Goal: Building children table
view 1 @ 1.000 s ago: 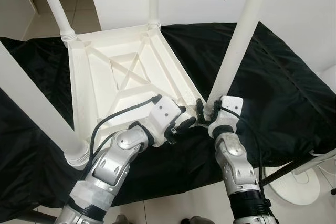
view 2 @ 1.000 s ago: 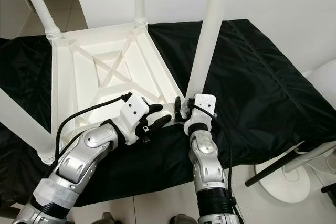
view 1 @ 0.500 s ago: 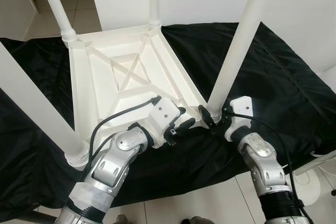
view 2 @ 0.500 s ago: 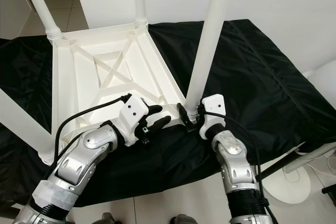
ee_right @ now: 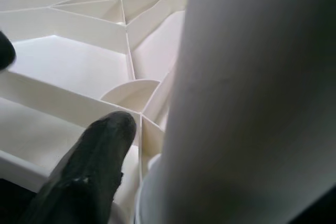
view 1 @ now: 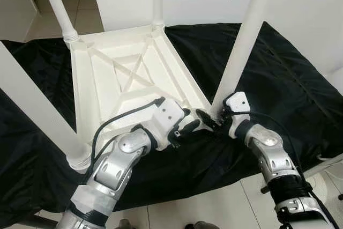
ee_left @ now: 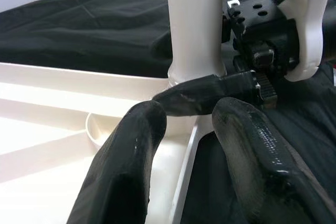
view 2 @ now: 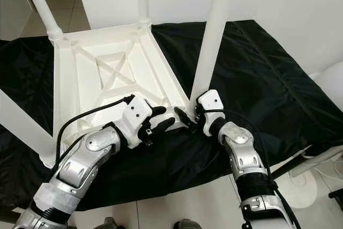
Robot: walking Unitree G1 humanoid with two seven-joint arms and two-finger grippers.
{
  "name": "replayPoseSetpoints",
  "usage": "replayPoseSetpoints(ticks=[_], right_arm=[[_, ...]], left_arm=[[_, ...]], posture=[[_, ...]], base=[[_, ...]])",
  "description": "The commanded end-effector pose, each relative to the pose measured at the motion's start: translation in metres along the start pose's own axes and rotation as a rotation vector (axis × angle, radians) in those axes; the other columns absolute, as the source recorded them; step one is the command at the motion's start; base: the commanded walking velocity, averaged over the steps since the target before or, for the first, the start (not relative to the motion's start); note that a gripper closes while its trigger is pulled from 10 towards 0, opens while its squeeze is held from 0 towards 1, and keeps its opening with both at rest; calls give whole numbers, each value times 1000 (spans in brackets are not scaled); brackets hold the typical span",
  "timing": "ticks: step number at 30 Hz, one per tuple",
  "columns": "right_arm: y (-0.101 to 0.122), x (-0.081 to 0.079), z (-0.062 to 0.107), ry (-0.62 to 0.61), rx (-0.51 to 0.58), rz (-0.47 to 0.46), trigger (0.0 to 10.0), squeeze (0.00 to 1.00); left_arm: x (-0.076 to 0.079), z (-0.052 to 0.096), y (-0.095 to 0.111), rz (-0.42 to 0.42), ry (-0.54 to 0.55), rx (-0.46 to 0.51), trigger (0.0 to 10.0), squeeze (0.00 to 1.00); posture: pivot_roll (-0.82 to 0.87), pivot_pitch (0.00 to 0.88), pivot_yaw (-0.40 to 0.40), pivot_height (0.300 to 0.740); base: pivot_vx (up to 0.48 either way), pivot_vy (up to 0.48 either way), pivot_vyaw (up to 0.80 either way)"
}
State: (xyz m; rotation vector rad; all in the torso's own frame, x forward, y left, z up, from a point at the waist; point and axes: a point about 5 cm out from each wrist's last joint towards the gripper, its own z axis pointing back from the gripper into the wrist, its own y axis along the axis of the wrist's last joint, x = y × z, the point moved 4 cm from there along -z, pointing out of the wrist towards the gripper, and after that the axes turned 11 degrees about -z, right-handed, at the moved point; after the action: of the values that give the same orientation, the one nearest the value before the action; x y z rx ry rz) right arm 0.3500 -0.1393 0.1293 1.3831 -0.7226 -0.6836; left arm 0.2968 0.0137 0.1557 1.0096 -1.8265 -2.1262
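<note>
Black cloth (view 1: pixel 278 73) carries upturned white table (view 1: pixel 128 79). Near-corner leg (view 1: pixel 244 41) stands upright; right gripper (view 1: pixel 210 120) is at its base, one finger across the front. Left gripper (view 1: pixel 194 127), fingers apart, sits just beside.

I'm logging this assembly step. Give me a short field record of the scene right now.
Workpiece: white plastic table, upside down, four legs standing up
Surface: black cloth
Left gripper: at the table's near corner rim, fingers apart
Right gripper: at the base of the near leg, one finger across the base
Leg seating: cannot tell
</note>
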Motion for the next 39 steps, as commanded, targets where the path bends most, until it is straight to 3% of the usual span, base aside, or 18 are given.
replayPoseSetpoints(ticks=[1,12,13,20,28,35,39], right_arm=[[-8,-4,0,32,-28,-11,0,0],[-17,-1,1,8,-43,-21,0,0],[-17,0,0,-14,-39,-29,10000,0],[-15,7,-4,-198,-5,-71,10000,0],[-13,2,-7,-390,25,-139,10000,0],[-8,-23,-14,-620,82,-211,10000,0],[-4,-28,-18,-629,98,-225,10000,0]], left_arm=[[0,0,1,6,-4,1,10000,0],[-2,1,1,6,-3,0,10000,0],[-2,1,1,5,-5,-1,10000,0],[-1,0,1,4,-9,-1,10000,0],[0,1,1,7,-10,-4,10000,0],[2,1,1,9,-11,-3,10000,0],[2,1,1,10,-12,-2,10000,0]], posture=[[-81,40,9,740],[-81,49,20,740],[-81,50,22,740],[-81,53,23,740],[-80,58,16,740],[-79,56,11,740],[-77,48,4,740]], base=[[0,0,0],[0,0,0],[0,0,0],[0,0,0],[0,0,0],[0,0,0],[0,0,0]])
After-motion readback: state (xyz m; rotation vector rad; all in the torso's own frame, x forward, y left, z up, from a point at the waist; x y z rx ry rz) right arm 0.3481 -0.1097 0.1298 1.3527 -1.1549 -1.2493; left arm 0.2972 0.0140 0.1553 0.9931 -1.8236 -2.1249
